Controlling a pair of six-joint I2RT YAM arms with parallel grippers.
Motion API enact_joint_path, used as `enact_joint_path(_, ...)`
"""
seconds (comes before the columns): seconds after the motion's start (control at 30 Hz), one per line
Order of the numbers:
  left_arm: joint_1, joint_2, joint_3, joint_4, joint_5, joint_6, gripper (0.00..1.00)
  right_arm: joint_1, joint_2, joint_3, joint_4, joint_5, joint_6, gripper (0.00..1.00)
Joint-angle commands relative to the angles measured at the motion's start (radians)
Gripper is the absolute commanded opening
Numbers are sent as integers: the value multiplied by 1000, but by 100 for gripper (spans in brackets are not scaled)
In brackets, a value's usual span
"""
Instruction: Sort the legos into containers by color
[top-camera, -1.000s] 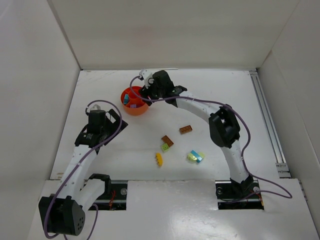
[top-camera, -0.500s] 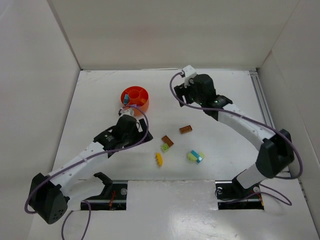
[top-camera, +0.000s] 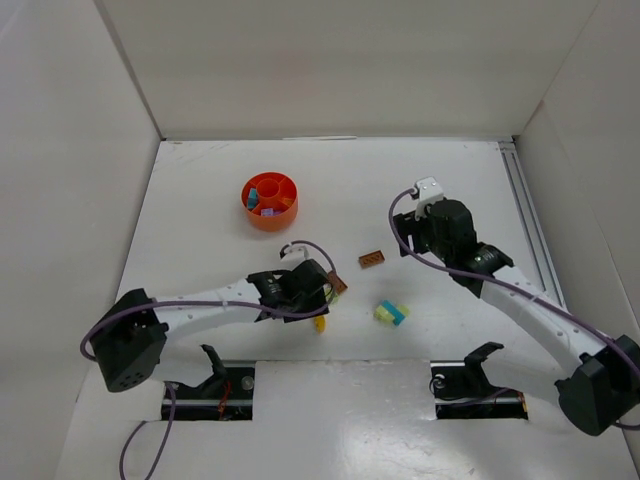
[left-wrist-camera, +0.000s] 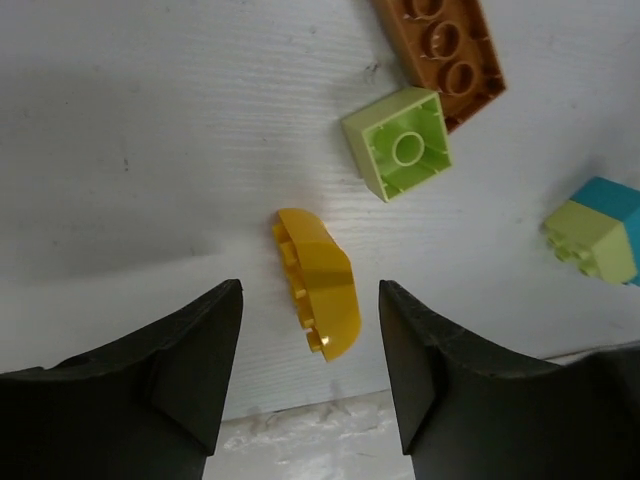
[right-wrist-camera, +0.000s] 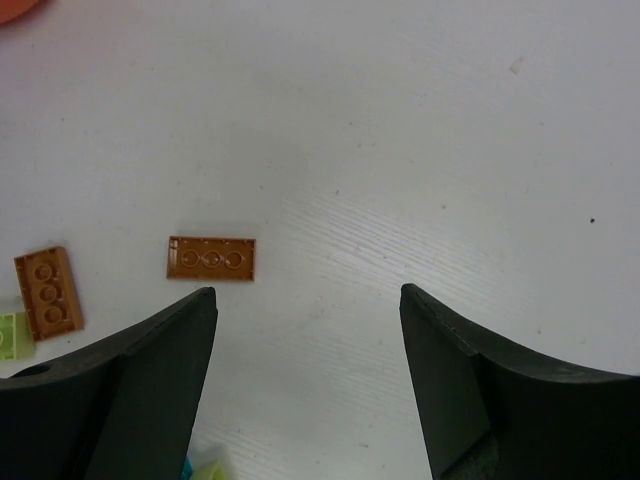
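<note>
**Left claw astride yellow brick, grab not yet made**

White table (top-camera: 200, 190). The orange dish (top-camera: 270, 222) sits toward the back left, partly filled and well apart from the loose bricks.

Left claw (left-wrist-camera: 310, 295) is low over the table. Its jaws are open on either side of the yellow brick (left-wrist-camera: 322, 290), with a gap on each side and nothing gripped. Right claw (right-wrist-camera: 307, 300) is open and empty, with a brown brick (right-wrist-camera: 211, 258) ahead of its left finger. A lime brick (left-wrist-camera: 398, 142) and a second brown brick (left-wrist-camera: 440, 55) lie near the yellow one.

Step in hand looks like picking the yellow brick. Next move calls for a squeeze across the brick, a lift and a carry to the dish. The brick lies on its side and its curved back may slip.
</note>
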Motion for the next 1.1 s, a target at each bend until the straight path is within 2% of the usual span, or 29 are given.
enact_joint_path(0.0, -25, 53, 51, -43, -77, -63, 53, -15, -72, -14, -5, 47, 28, 79)
enact_joint_path(0.07, -25, 95, 61, -43, -77, -77, 47, -24, -105, -35, -5, 47, 28, 79)
enact_joint_path(0.27, -25, 139, 71, -11, -77, -77, 38, -44, -141, -57, -25, 47, 28, 79)
enact_joint_path(0.4, -25, 162, 90, -1, -77, -68, 21, -53, -142, -57, -34, 56, 19, 79)
enact_joint_path(0.5, -25, 171, 110, -12, -77, -68, 1, -62, -142, -57, -43, 56, 19, 79)
enact_joint_path(0.63, -25, 150, 172, -81, -142, -57, 0, -62, -151, -46, -43, 56, 10, 79)
enact_joint_path(0.73, -25, 124, 261, -135, -247, -36, 0, -72, -160, -46, -52, 56, -11, 79)
enact_joint_path(0.9, 105, 124, 401, -92, -382, 125, 0, -72, -169, -46, -32, 47, -21, 79)
enact_joint_path(1.07, 262, 177, 553, 43, -382, 330, 0, -91, -157, -20, -23, 57, -33, 80)
